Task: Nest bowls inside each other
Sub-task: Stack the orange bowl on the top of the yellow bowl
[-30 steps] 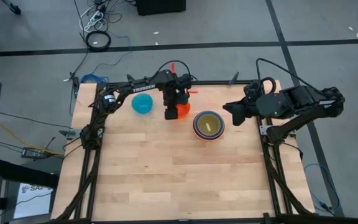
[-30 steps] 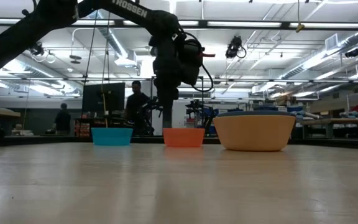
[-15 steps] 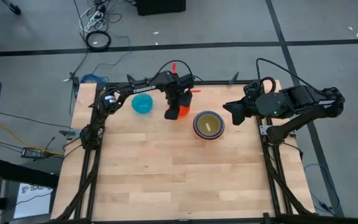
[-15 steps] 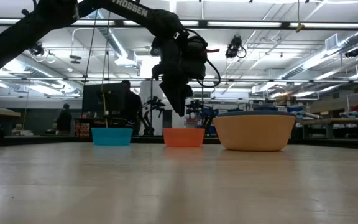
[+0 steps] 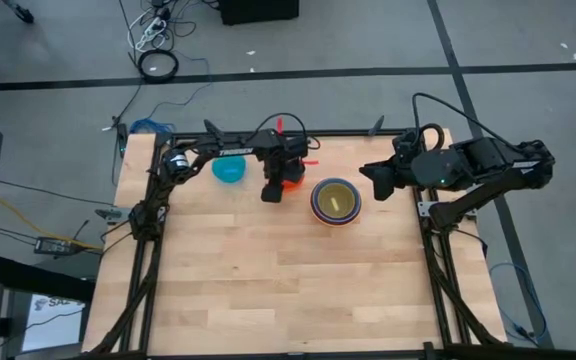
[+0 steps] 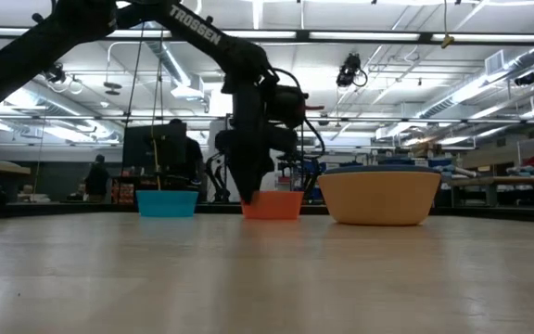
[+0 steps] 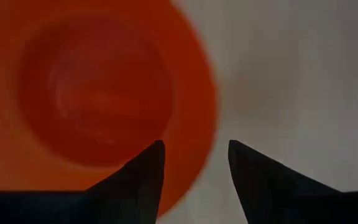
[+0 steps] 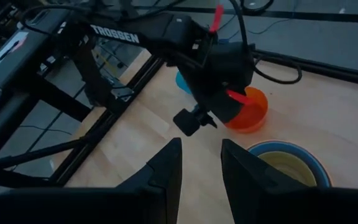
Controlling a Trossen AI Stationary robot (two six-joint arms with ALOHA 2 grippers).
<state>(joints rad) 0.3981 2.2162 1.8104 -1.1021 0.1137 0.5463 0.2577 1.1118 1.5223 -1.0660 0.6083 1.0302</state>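
Note:
A red-orange bowl [image 5: 291, 181] stands on its base at the table's far middle, also seen in the low view [image 6: 274, 205]. My left gripper [image 7: 194, 146] points down over it, open. One finger is above the bowl's inside [image 7: 98, 93] and the other above the bare table, with the rim [image 7: 209, 106] between them. I cannot see any touch. A cyan bowl [image 5: 229, 169] stands to its left. To its right is a stack [image 5: 336, 201] with a yellow bowl innermost, inside a blue-rimmed one, in a large orange bowl [image 6: 379, 197]. My right gripper [image 8: 201, 155] hangs open above the table's far right.
The wooden table [image 5: 288, 290] has free room across its near half. Black frame rails [image 5: 143, 260] run along its left and right edges. In the low view, people [image 6: 176, 158] stand in the room behind the table.
My left gripper has come down from above the red-orange bowl to the level of its rim and has turned about its own pointing line. The bowls have not moved.

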